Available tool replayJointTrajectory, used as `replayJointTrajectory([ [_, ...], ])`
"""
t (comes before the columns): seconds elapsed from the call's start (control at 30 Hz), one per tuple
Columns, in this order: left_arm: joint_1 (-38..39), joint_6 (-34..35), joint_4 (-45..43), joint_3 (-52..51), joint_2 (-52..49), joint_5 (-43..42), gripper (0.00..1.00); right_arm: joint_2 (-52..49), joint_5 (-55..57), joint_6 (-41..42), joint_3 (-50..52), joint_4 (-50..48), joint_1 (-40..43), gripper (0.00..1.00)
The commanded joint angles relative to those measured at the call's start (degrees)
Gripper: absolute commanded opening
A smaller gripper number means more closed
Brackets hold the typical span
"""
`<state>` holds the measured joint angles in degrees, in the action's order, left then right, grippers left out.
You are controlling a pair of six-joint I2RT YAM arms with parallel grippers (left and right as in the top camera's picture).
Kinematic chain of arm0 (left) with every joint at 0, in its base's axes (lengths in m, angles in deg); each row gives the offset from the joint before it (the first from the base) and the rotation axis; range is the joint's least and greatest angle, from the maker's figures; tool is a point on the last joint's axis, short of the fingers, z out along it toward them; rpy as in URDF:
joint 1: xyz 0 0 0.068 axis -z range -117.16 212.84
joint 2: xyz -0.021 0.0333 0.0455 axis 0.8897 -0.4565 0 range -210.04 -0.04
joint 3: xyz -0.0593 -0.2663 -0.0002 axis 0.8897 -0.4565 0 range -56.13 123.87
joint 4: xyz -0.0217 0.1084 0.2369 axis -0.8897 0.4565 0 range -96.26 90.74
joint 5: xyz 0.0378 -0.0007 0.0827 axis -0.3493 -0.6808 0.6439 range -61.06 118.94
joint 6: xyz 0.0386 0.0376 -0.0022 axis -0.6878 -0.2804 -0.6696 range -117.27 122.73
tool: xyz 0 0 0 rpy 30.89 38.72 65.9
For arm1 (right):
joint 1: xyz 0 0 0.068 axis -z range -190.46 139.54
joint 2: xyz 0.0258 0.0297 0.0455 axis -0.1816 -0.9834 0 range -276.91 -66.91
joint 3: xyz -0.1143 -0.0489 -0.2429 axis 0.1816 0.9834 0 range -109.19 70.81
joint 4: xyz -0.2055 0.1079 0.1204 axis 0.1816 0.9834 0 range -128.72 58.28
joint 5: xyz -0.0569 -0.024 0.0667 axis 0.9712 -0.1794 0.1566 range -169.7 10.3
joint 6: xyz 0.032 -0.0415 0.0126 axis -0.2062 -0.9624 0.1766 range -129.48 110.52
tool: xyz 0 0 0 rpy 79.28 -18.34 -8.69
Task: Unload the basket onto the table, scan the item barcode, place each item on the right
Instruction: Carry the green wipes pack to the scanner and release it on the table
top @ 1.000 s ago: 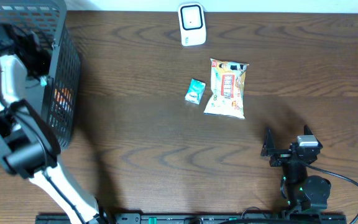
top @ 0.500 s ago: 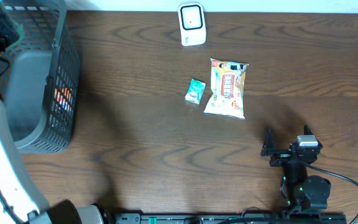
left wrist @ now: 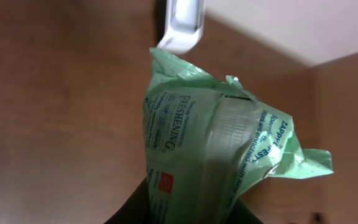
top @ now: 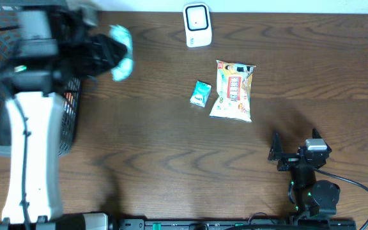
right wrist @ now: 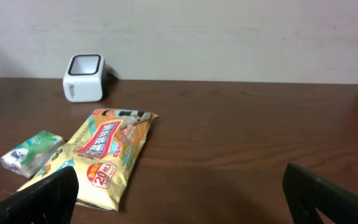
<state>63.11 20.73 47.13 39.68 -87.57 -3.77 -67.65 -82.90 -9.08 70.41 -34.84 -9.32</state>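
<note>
1. While the green wipes pack (top: 121, 52) hangs in the air over the far-left part of the bench (top: 171, 160), just clear of the basket (top: 69, 121) at the far-left corner, the step in hand looks like the carry to the scanner (top: 197, 25).
2. The left end effector (top: 107, 54) is closed narrowly on the pack's lower end. The crumpled upper end sticks out free toward the scanner in the left wrist view.
3. The face shown to that camera carries print and a small red mark, but I cannot find a barcode on it. It is probably on a hidden side, so expect to roll the wrist.
4. The scanner stands at the far edge, about midway along it. Its dark window seems to face up and toward the near edge, so bring the pack in above and in front of it, code side toward the window.
5. Hold the pack flat and steady there, because loose film can crease across a code.
6. Travel along the far edge. The snack bag (top: 234, 91) and small teal packet (top: 200, 94) lie nearer mid-bench, apart from that path.
7. The right end effector (top: 294, 145) rests near the near-right corner with its jaws wide apart and empty. It can stay out of this.
</note>
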Motion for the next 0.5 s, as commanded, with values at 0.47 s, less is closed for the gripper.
replayJointTrajectory([
  [0.47, 21.9, 1.2, -13.0, -2.2, -32.1, 21.2, 0.58, 0.2, -0.3, 0.4, 0.1, 0.2, -0.5, 0.99],
])
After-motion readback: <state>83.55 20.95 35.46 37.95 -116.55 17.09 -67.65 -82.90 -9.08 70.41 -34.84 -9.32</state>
